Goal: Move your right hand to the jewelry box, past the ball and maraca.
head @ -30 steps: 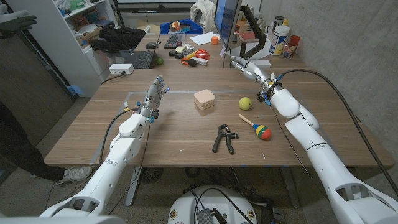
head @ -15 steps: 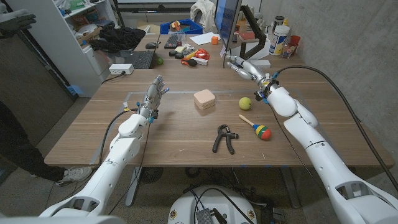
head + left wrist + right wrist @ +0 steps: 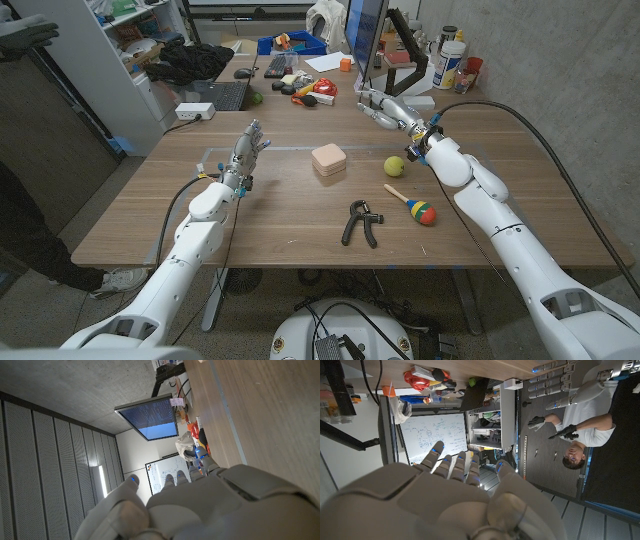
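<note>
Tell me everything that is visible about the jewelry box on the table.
The jewelry box is a small, squarish case with rounded corners, pale pinkish-beige, with a matte look. A seam runs around its side, and the lid is closed. It sits level on the wooden table, near the middle toward the far side. Nothing touches it: the yellow-green ball lies apart on its right, the black hand gripper nearer the robot, and both hands are away from it.

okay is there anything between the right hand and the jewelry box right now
Nothing visible lies on the straight line. In the head view the right hand is at the far side of the table, and bare wood separates it from the jewelry box. The ball and maraca lie nearer the robot, off that line.
</note>
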Robot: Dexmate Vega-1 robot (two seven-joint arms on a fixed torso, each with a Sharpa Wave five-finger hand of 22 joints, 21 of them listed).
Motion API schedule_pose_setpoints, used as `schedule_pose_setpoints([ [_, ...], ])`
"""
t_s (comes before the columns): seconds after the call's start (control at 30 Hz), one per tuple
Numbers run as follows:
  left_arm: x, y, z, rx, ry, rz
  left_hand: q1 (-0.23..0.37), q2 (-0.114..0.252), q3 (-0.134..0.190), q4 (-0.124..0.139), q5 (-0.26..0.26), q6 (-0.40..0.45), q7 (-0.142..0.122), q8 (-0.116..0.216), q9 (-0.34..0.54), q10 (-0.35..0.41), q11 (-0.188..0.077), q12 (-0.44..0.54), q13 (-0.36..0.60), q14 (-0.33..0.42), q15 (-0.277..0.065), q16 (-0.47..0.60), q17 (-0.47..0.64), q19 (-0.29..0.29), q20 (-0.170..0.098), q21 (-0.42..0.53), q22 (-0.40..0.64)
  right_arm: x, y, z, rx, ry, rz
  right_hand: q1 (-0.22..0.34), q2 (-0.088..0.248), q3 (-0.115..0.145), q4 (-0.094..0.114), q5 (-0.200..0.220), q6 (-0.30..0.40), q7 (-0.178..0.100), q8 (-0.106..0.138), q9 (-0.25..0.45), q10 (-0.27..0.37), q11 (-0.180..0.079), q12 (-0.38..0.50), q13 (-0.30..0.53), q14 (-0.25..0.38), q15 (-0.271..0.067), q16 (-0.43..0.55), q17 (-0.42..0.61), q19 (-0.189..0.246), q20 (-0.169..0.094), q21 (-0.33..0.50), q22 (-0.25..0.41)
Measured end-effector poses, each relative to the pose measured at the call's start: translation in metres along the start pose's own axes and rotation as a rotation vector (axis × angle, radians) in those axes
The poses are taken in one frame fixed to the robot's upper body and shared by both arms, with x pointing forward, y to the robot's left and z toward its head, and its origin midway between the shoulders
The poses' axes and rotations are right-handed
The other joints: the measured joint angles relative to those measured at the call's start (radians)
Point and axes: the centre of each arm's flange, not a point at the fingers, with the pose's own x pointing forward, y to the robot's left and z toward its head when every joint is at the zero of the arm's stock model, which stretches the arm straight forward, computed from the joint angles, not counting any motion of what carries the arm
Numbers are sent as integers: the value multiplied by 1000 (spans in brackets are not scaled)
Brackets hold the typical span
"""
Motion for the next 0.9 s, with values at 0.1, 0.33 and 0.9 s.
schedule_pose_setpoints([
  [0.1, 0, 1, 0, 1, 0, 0, 0, 0, 0, 0, 0, 0, 0, 0, 0, 2, 2, 0, 0, -2, 6, 0, 0, -5, 5, 0, 0, 1, 1, 3, -27, -5, 8, 10, -1, 0, 0, 0, 0, 0, 0, 0, 5, -5, 0, 0, 11, -3, 0, 0, 0, 0, -3, 0],
  [0.33, 0, 2, 0, 3, 2, 0, 0, 0, 0, 0, 0, 0, 0, 0, 0, 7, 7, 5, 0, 0, 10, 0, 0, -5, 5, -4, 0, 4, 2, 9, -78, -15, 27, 13, 2, 7, -1, 0, 11, 0, 0, 0, 5, -5, 0, 0, 16, 2, 0, 3, 0, 0, -2, 0],
  [0.9, -1, 3, -1, 2, 2, 3, 0, 0, 0, 0, 0, 6, -6, 0, 0, 12, 12, 5, 0, 0, 10, 0, 0, -5, 5, -8, 0, 9, 6, 20, -163, -37, 66, 20, 9, 11, -5, -7, 16, 5, 0, 0, 11, -11, 0, 0, 21, -3, 0, 3, 9, 2, -10, 0],
])
